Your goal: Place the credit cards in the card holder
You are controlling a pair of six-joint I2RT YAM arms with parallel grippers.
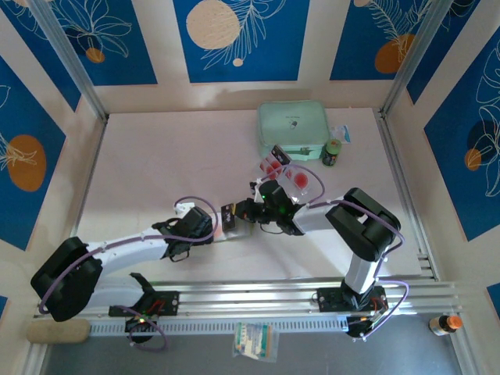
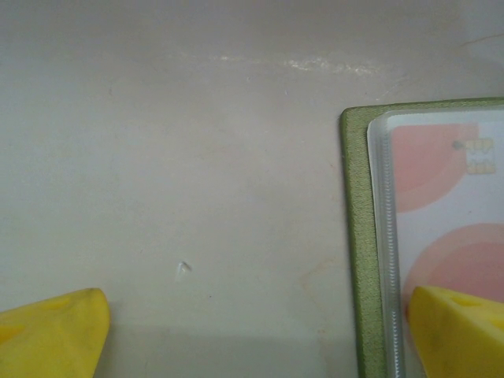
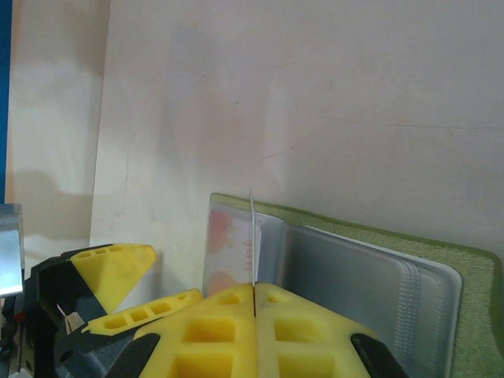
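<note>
One credit card: likely stiff, slick; I'd pinch its edge.
Right gripper: clamping it.
Left gripper: wide.

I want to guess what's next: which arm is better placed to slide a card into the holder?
Right. The right pincer is shut on a card, edge-on at the open holder. The left pincer is open, empty.

No text can be read.
</note>
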